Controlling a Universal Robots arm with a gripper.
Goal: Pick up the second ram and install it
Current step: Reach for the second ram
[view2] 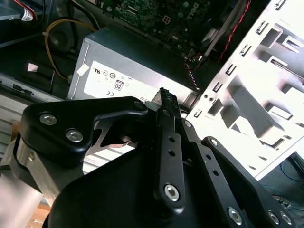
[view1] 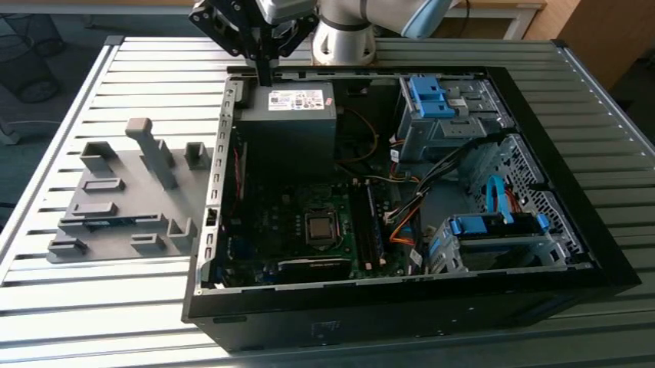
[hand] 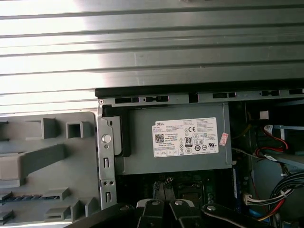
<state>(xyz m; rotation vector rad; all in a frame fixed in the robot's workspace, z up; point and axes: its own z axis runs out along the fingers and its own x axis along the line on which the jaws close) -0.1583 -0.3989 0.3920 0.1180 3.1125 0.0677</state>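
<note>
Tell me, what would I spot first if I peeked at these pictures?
A big open computer case sits on the slatted metal table, its wires and bright blue drive brackets showing. The black gripper hangs over the grey power supply at the case's far edge. At the exterior view's left, the second ram lies in a grey holder tray.
</note>
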